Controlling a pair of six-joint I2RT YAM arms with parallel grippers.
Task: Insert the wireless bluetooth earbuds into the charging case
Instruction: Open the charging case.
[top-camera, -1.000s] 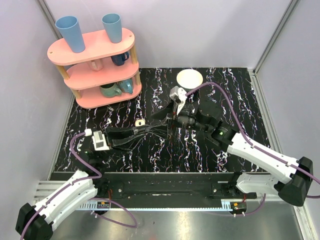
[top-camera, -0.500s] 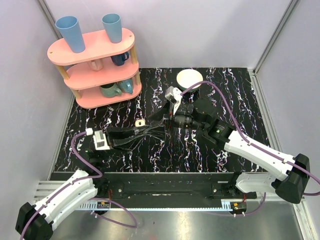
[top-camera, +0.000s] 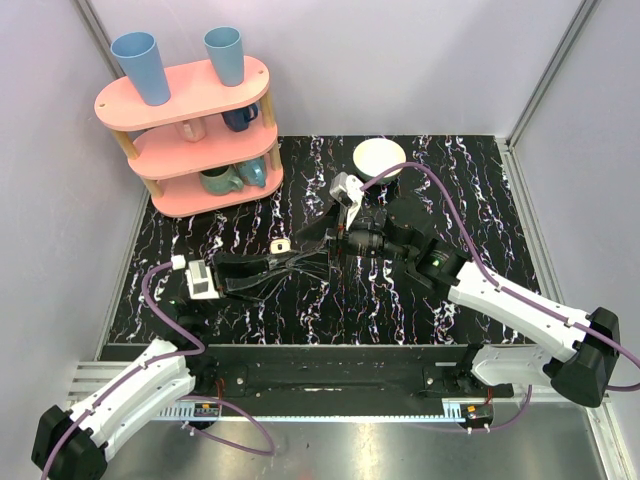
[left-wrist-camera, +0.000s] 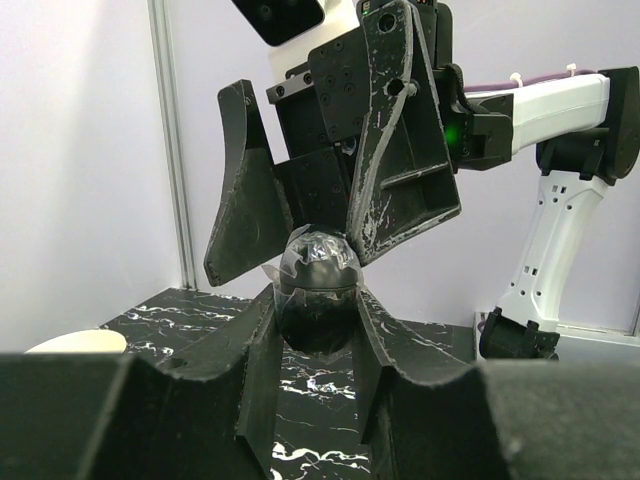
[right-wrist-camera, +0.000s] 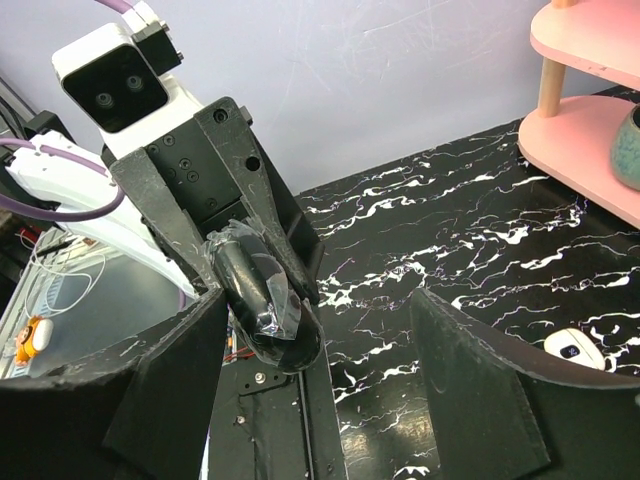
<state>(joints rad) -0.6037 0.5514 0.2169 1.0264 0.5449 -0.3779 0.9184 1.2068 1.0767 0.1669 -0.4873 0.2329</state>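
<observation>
At the left we see the pink shelf (top-camera: 190, 130) standing on the marble table (top-camera: 470, 200). The left gripper (left-wrist-camera: 318, 305) is clenched on a small black object (right-wrist-camera: 262, 300) wrapped in clear film. The charging case (top-camera: 279, 245) lies on the table just beside the left arm's fingers, untouched. We cannot make out the earbuds. The right gripper (right-wrist-camera: 320, 310) faces the left one, jaws spread wide to either side of the black object and gripping nothing. Farther right sits a white bowl (top-camera: 379, 157).

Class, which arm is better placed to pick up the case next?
Probably right: the right pincer is open, the left pincer is shut on a black object; the case lies near both.
</observation>
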